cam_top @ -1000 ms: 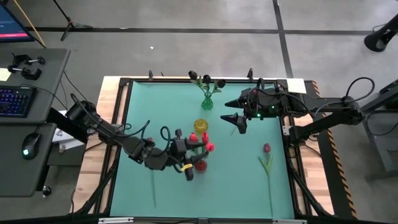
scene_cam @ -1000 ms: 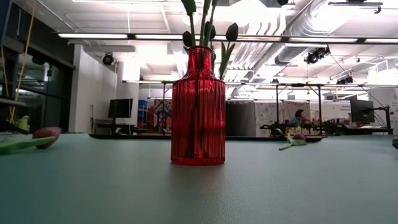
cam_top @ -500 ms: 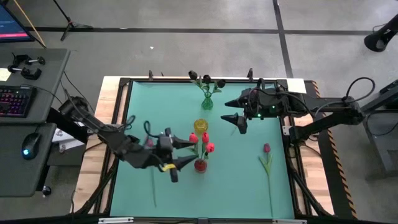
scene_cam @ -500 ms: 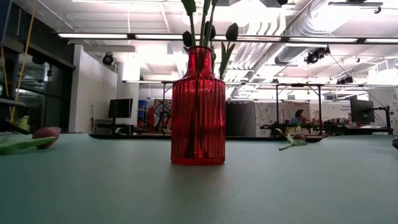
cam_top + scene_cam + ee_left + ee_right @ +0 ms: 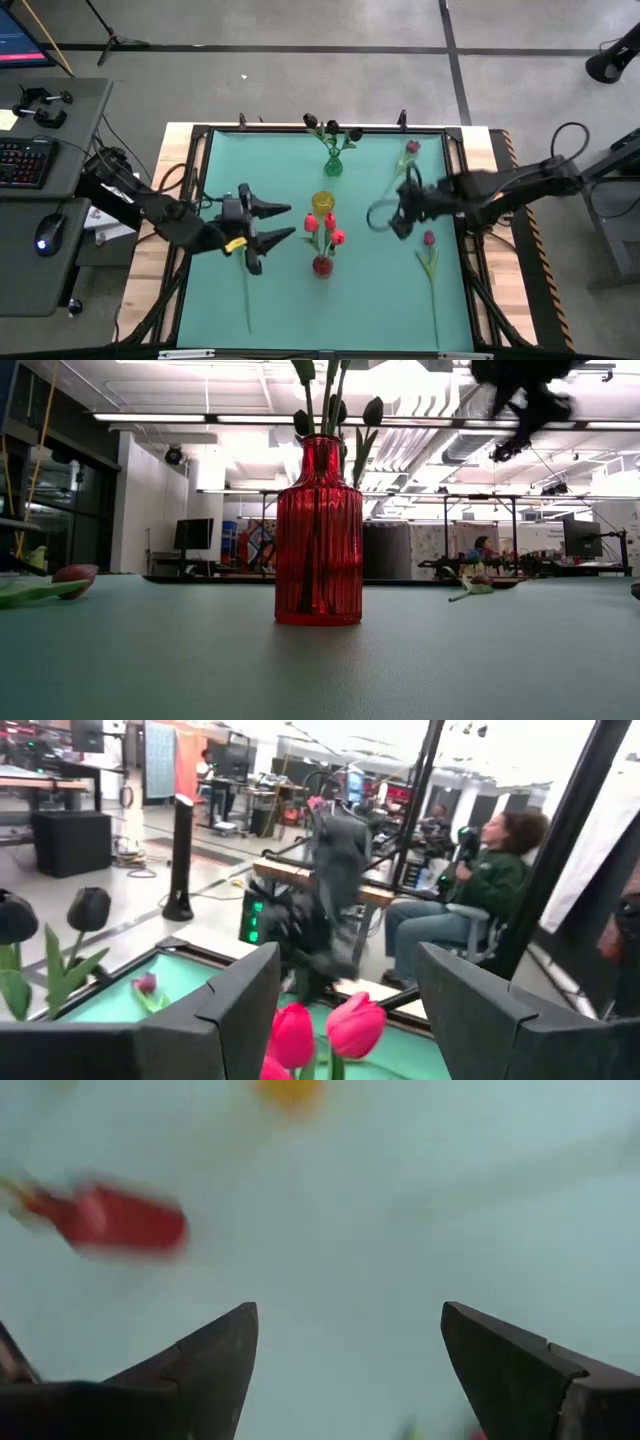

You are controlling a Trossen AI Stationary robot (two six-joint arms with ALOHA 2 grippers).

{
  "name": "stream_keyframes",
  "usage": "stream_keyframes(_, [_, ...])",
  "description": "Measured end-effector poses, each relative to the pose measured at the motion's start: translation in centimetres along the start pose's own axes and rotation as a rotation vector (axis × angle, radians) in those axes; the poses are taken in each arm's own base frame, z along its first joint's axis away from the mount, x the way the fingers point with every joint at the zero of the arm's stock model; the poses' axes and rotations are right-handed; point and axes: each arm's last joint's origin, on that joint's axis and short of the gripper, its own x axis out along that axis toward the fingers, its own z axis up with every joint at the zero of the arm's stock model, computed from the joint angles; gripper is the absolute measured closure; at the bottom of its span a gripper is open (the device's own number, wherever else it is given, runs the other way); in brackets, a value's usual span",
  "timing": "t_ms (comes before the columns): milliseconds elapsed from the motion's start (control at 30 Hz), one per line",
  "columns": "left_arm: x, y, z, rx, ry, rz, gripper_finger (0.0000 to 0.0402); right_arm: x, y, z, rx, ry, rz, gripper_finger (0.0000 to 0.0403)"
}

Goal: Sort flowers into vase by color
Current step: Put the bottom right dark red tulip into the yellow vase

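The left claw [image 5: 285, 222] has pulled back from the red vase [image 5: 322, 265] and now sits just beside it, while the right claw [image 5: 385, 218] has swung down off the far side of the counter [image 5: 380, 300] toward the middle, blurred with speed. Left claw first: its fingers stand wide apart and hold nothing, and in the left wrist view the bright pink tulips [image 5: 325, 1030] stand right between them, so I'd judge a stem has just been dropped in and the claw is clearing the blooms. They stand upright in the red vase, matched to it by colour. The near-black tulips [image 5: 330, 128] are in the green vase [image 5: 333, 164] at the far edge, and the yellow vase [image 5: 322, 203] looks empty so far. Right claw: spread wide, empty, looking down over bare counter. It is near the crimson tulip [image 5: 429, 255] lying flat on the counter's right side, so that looks like its target. Another tulip [image 5: 409, 150] lies toward the far right corner, and a lone stem [image 5: 247, 300] lies near the left arm.
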Motion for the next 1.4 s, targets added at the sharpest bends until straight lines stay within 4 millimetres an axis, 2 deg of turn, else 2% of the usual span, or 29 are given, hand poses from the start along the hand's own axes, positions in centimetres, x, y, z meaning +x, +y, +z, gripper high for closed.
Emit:
stream_keyframes(133, [0.1, 0.0, -0.4, 0.022, 0.024, 0.006, 0.018, 3.5, -0.9, -5.2, 0.119, 0.267, -0.056, 0.0099])
stream_keyframes(267, [0.1, 0.1, -0.8, 0.047, 0.054, 0.012, 0.018, 5.2, -1.9, -9.6, 0.269, 0.435, -0.153, 0.0099])
stream_keyframes(467, [0.1, 0.2, -0.8, 0.04, 0.051, 0.032, 0.018, 7.0, -2.2, -13.1, 0.467, 0.472, -0.15, 0.0099])
stream_keyframes(733, [0.5, 0.5, -0.8, 0.038, 0.047, 0.051, 0.018, 8.3, -3.6, -14.5, 0.539, 0.429, -0.207, 0.0099])
stream_keyframes(1000, [0.5, 0.5, -0.7, 0.019, 0.046, 0.052, 0.018, 9.3, -3.8, -14.8, 0.543, 0.421, -0.185, 0.0099])
stream_keyframes(1167, [0.5, 0.5, -0.7, 0.01, 0.044, 0.052, 0.018, 10.1, -3.8, -15.1, 0.534, 0.412, -0.235, 0.0104])
stream_keyframes(1267, [0.5, 0.5, -0.7, 0.01, 0.044, 0.052, 0.0181, 10.7, -3.7, -15.4, 0.525, 0.415, -0.281, 0.0133])
stream_keyframes(1400, [0.5, 0.5, -0.7, 0.009, 0.044, 0.052, 0.0181, 11.3, -3.8, -15.6, 0.512, 0.415, -0.33, 0.0211])
